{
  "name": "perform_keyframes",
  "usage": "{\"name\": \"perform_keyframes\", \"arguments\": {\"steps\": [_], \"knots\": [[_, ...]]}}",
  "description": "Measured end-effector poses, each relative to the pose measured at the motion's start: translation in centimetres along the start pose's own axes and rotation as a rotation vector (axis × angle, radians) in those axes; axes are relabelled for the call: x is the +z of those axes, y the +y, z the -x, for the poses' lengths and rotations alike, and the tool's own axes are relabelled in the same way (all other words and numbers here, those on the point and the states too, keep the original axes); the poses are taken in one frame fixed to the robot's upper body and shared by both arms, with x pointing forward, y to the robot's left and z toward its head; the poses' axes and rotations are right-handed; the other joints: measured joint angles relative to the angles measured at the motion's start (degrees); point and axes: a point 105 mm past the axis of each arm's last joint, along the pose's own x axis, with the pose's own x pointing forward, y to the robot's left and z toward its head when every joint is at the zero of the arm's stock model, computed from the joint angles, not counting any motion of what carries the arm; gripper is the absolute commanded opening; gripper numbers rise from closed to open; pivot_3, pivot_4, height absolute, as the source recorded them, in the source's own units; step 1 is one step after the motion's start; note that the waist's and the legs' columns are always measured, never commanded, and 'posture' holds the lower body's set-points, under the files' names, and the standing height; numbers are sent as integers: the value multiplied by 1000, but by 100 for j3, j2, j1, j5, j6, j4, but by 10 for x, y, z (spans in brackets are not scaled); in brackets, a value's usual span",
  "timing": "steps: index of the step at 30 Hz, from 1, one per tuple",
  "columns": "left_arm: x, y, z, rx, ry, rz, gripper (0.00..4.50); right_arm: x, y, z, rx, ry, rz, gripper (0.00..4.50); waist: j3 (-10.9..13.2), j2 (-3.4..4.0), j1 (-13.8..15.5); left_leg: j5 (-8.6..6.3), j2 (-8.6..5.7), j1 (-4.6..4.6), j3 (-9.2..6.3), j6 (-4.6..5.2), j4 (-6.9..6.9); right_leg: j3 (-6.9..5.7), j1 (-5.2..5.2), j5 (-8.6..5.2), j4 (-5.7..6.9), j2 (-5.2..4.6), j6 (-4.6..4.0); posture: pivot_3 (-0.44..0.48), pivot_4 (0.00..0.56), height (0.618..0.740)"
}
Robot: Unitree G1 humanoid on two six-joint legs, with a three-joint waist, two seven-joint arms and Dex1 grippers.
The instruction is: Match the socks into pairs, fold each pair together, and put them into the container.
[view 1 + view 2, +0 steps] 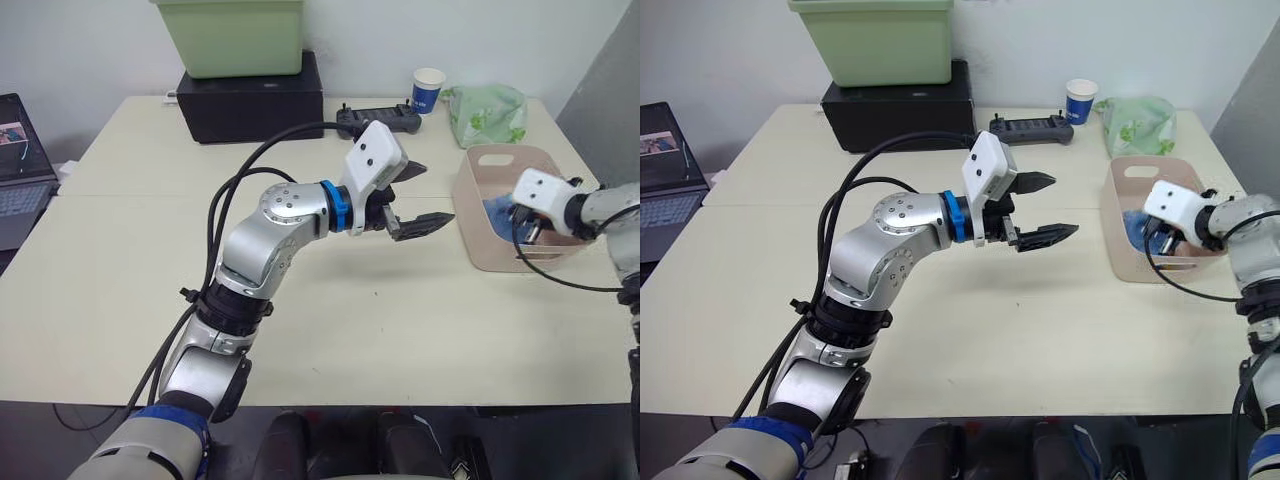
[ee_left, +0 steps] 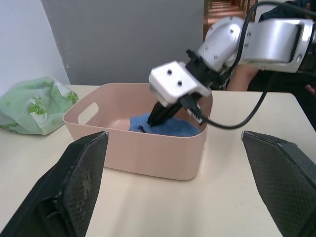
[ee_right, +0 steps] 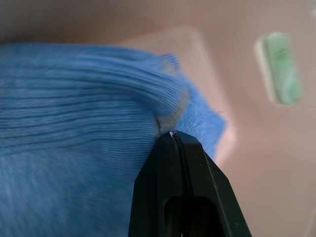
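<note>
Right gripper (image 2: 160, 114) fingers closed, pinching blue socks (image 2: 165, 126) inside pink basket (image 2: 143, 148) near desk's right edge; left gripper (image 1: 418, 197) open, empty. Risk: fabric snagging on fingers, lifting out

Head eyes are looking down across the table (image 1: 120, 300); the left wrist camera is facing the pink basket (image 2: 148, 148) from nearby; the right wrist camera is pressing close inside it.

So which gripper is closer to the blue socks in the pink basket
The right. The right gripper reaches into the pink basket, fingertips on the blue socks. The left gripper hovers open over the table, outside the basket.
</note>
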Motion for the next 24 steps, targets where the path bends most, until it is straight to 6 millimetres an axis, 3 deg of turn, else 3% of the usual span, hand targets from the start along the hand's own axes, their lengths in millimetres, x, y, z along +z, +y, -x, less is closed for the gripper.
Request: {"name": "perform_keyframes", "arguments": {"steps": [9,13,16,19,22,24], "knots": [[-1,2,1,6,7,-4,4500,4,-2,-2,-8,-8,26,12,0,0,-5,0,2,1,-2,0,1,-2,1,0,2,1,0,0,150,740],[-4,13,15,53,24,-14,4500,20,-22,17,-96,-46,84,12,0,2,-6,0,3,0,-5,0,-2,-4,-2,0,3,1,0,0,150,740],[-4,26,35,109,1,-44,4500,48,-41,40,-192,-163,87,583,-1,4,-17,0,8,1,-5,0,-3,-3,-3,0,3,2,0,0,150,740],[-12,39,60,192,15,-44,4500,75,-47,60,-250,-310,36,1571,-1,3,1,1,8,1,-16,-1,-2,-10,2,0,4,2,0,0,150,740],[-39,45,96,292,85,-26,4500,114,-19,62,-182,-574,-195,2594,-6,-1,-37,0,18,14,-19,-1,-7,-6,13,0,5,-1,0,0,150,740],[-59,43,114,352,117,28,4500,130,7,58,-98,-671,-325,3236,-6,0,-7,2,19,10,-28,-4,-8,-7,5,0,12,-7,-1,0,150,740]]}}
